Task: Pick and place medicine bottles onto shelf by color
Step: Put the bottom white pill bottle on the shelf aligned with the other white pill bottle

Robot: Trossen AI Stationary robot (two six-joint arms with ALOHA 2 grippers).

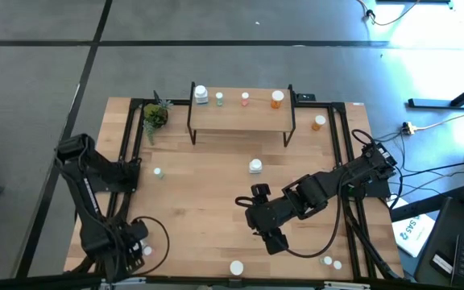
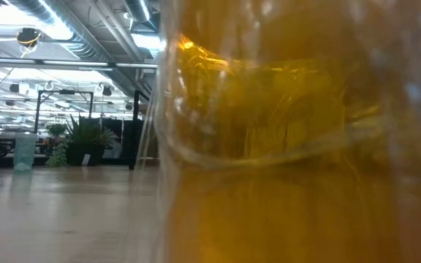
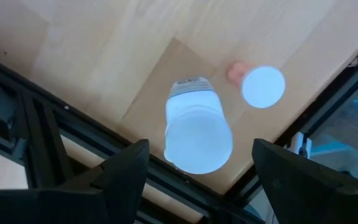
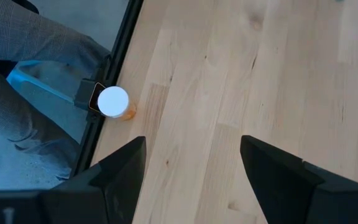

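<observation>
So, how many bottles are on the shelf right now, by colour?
On the shelf, seen from above:
White bottle: 1
Pale green bottle: 1
Pink bottle: 1
Orange bottle: 1
Total: 4

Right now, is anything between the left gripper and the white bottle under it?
Nothing visible is. In the left wrist view the left gripper hangs open above the white bottle, its fingers on either side with clear space between. A small pink bottle stands beside the white one, apart from it, outside the fingers' path.
</observation>
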